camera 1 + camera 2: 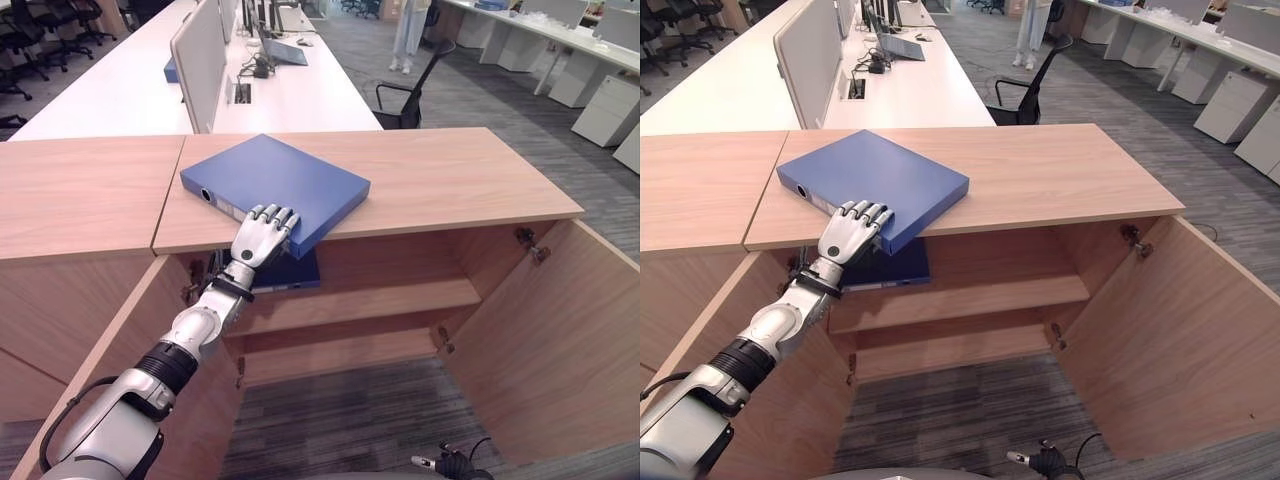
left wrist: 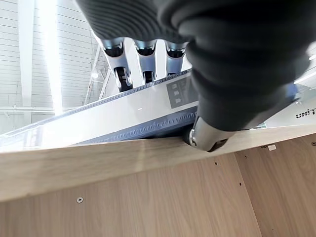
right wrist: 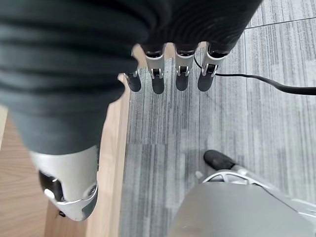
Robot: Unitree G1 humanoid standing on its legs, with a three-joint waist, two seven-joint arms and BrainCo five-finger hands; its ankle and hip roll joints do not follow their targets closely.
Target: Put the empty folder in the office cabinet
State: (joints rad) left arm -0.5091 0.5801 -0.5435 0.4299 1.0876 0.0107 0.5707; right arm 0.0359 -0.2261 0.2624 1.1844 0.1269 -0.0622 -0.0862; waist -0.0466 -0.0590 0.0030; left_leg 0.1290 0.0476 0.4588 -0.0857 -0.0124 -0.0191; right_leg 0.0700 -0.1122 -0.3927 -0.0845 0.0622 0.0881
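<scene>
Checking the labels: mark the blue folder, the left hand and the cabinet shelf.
blue folder [image 1: 285, 175]: left eye view, middle of its top cover.
left hand [image 1: 262, 238]: left eye view, back of the hand.
cabinet shelf [image 1: 400, 297]: left eye view, bare board.

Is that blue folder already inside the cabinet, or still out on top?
Still out: the blue folder lies flat on the cabinet top, one corner overhanging the front edge, where the left robot hand grips it.

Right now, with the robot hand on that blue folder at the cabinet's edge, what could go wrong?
The blue folder overhangs the cabinet top, held by the left robot hand at one corner only; it may tip or slip when pulled off. Another folder already lies on the upper shelf just beneath, so the new one could catch on it going in.
</scene>
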